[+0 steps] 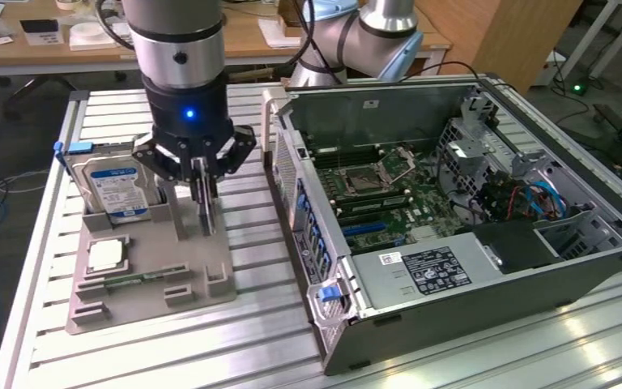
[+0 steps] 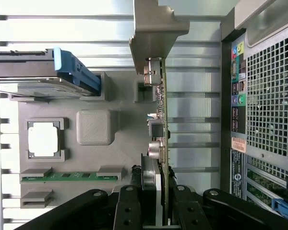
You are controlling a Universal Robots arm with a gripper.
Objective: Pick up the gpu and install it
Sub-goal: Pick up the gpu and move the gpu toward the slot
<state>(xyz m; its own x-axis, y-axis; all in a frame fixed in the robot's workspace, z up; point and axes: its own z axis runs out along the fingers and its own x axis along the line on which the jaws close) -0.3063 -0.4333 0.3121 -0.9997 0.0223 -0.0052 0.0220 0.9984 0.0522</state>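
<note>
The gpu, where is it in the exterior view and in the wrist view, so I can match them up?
Exterior view: gpu stands on edge in the grey holder, between the jaws, left of the computer case.
Wrist view: gpu seen edge-on, running out from between the jaws.
Shared landmark: the silver processor chip in that holder.

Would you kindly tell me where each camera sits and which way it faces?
Exterior view: off the arm, raised, looking down at the tray and open computer case; arm and pincer show.
Wrist view: on the wrist, looking down past the pincer at the gpu in the tray.
Both share the pincer closed on the gpu, the tray, the hard drive.
</note>
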